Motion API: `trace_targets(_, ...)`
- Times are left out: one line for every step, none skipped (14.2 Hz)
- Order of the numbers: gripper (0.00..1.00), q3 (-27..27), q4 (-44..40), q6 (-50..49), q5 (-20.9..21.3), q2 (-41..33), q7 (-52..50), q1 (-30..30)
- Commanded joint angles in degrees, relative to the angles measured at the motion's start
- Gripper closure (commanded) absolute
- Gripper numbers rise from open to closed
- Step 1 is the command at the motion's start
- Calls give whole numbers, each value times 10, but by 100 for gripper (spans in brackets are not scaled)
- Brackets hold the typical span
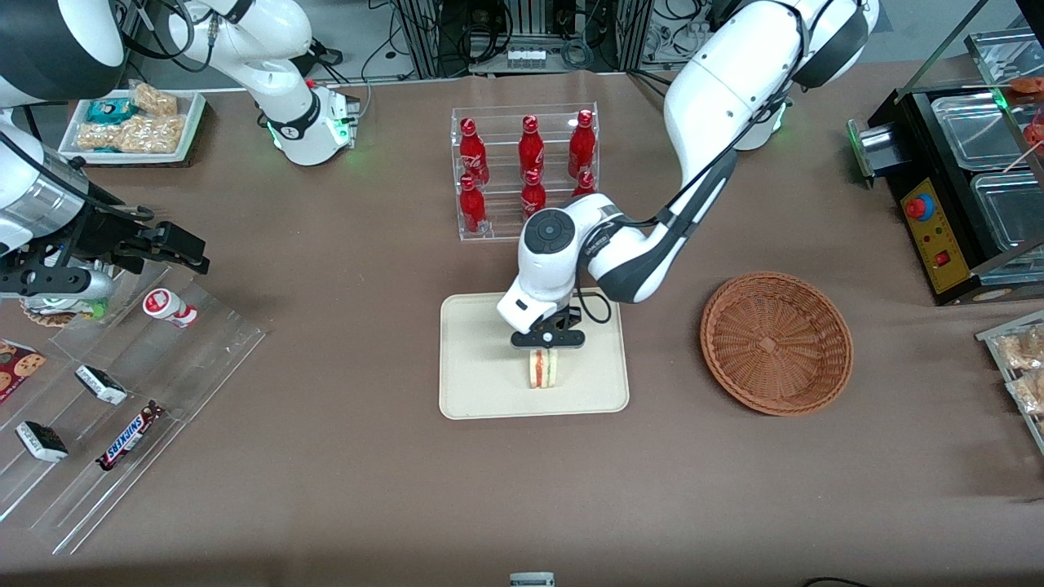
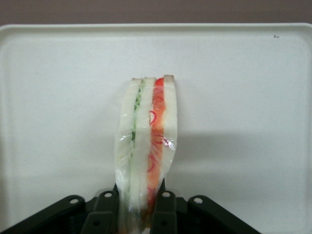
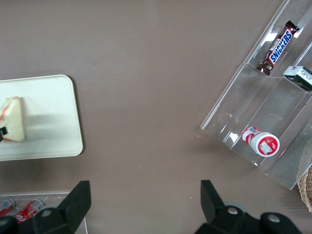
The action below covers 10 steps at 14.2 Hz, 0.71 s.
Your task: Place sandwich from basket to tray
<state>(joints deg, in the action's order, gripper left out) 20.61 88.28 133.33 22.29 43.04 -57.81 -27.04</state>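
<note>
1. My gripper (image 1: 547, 342) is over the middle of the tray (image 1: 489, 391), its fingers (image 2: 106, 207) clamped on the sandwich (image 1: 543, 368) by the two bread faces. The wedge stands on edge, about at the tray's centre. I cannot tell whether its lower edge touches the tray or hangs just above it.

2. The basket (image 1: 776, 342) sits bare at roughly three o'clock from the tray, well apart, so I judge only the release is left.

3. Risk one: the wedge is narrow where it stands. If I let go while it is off the surface, I expect it to tip flat or skid.

4. Risk two: the clear wrap (image 2: 168, 146) is slick and loose, with crinkles showing at the filling edge. It could cling to a pad and drag the sandwich up as I lift away.

5. Risk three: soft bread. Pressing down further would squash it.

6. Materials: pale spongy bread, with green and red-orange filling in stripes along the cut face. The tray is smooth matte cream with a low rim and rounded corners. The basket is tight reddish-brown wicker, round and shallow.
</note>
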Motion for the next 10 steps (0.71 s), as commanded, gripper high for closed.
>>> trace_targets(0, -11, -15, -1, 27, -1, -38, -13)
trace_targets(0, -11, -13, -4, 26, -12, -42, -9)
trace_targets(0, -11, -7, -24, 26, -30, -42, -8)
trace_targets(0, -11, -5, -53, 21, -54, -42, 1)
trace_targets(0, -9, -5, -83, 17, -79, -42, 13)
trace_targets(0, -8, -5, -114, 15, -111, -42, 23)
trace_targets(0, -8, -6, -129, 1, -142, -41, 34)
trace_targets(0, -8, -6, -148, -20, -189, -42, 55)
trace_targets(0, -9, -6, -192, -35, -229, -35, 81)
trace_targets(0, -9, -8, -233, -50, -255, -31, 113)
